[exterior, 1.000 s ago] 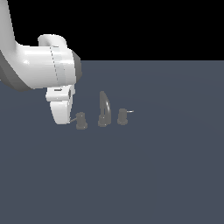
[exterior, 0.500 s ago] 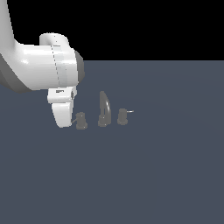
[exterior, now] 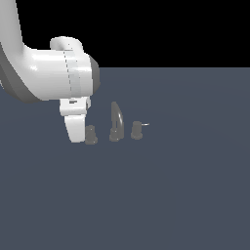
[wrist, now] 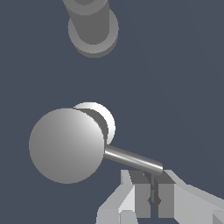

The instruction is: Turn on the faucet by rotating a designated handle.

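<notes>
Arm (exterior: 46, 78): one white Panda. It enters from the exterior view's upper left, and its thick last link lies roughly level above the dark grey-blue floor (exterior: 171, 185). The wrist points down. The hand reaches almost to floor level, just on the exterior view's left of the faucet set.

Gripper (wrist: 154, 192): one. In the exterior view only a single white finger body (exterior: 74, 128) shows, so the finger spacing cannot be read there. In the wrist view the two grey pads (wrist: 141, 194) stand very close together with only a thin dark slit between them. The jaws are nearly closed. The lever tip sits right at the pad ends; whether it is pinched or merely touched is unclear from this angle.

Faucet (exterior: 114, 128): one set, three dull-grey pieces in a row on the floor.
- Spout (exterior: 115, 122): one, tall, curved, tapering, in the middle.
- Knobs: two. The handle (exterior: 91, 135) is the one on the exterior view's left, just beside the white finger. The other knob (exterior: 136, 130) is on the right, with a thin lever pointing right.

Wrist view: the handle's round cap (wrist: 66, 145) on a pale wider base. One thin metallic lever (wrist: 133, 159) runs from it toward the pads.
</notes>
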Robot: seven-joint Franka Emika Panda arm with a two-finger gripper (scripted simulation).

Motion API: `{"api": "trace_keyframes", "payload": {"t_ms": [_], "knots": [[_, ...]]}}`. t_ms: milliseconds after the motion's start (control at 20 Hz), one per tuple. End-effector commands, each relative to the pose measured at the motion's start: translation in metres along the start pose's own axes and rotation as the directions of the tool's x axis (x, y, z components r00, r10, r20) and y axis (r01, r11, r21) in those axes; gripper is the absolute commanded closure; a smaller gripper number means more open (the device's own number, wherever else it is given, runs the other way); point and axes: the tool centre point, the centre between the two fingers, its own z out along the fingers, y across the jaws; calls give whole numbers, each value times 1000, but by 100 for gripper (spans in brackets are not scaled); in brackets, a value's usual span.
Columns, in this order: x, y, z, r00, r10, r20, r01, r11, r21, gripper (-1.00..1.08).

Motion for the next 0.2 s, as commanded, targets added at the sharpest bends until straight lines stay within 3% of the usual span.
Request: {"api": "trace_keyframes", "payload": {"t_ms": [0,150], "knots": [[43,-2,-1,999,46,-15,-46,999,0,108],[59,-3,-2,998,55,-18,-55,998,-1,108]]}}
